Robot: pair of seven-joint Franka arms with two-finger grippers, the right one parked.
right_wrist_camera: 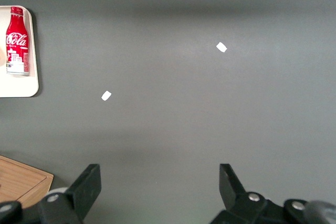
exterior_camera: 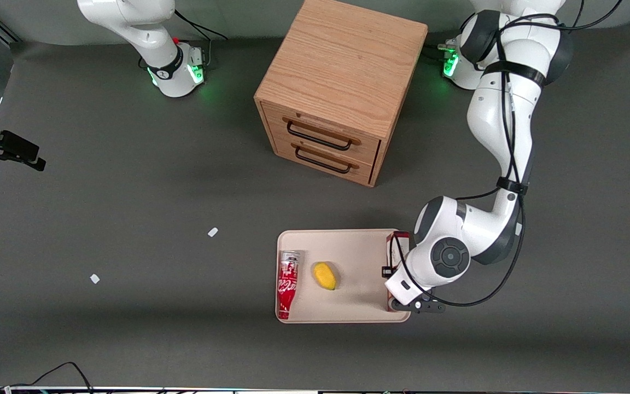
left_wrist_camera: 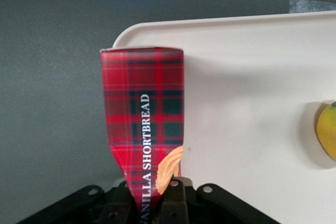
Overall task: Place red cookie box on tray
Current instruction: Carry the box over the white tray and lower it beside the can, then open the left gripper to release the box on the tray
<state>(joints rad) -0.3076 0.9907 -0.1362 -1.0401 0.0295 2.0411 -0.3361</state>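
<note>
Cables run along the table (exterior_camera: 129,339) edge nearest the front camera. Farther in, the tray (exterior_camera: 348,241) lies flat on the grey table surface, and the gripper (exterior_camera: 402,298) hangs over the tray's rim at the working arm's end, at the corner nearest the front camera. Its jaws are clamped on the red cookie box (left_wrist_camera: 143,124), one finger (left_wrist_camera: 176,195) pressed against a box face printed with a cookie picture; in the left wrist view the tartan box, lettered "VANILLA SHORTBREAD", is visibly pinched inward where it is held. The box runs along the tray's edge on the working arm's side, with its free end close to the tray's rounded corner; whether its underside touches the tray cannot be told. In the front view only the box's end farther from the camera and a narrow strip nearer the camera show, the wrist covering the rest. A yellow fruit (exterior_camera: 325,275) rests near the middle of the tray, well apart from the box. A red-and-white soda bottle (exterior_camera: 287,283) lies on its side along the tray's edge at the parked arm's end. Two white scraps (exterior_camera: 213,232) lie on the table toward the parked arm's end. Farthest from the front camera stands a wooden drawer cabinet (exterior_camera: 342,82) with two closed drawers, their dark handles facing that camera.
</note>
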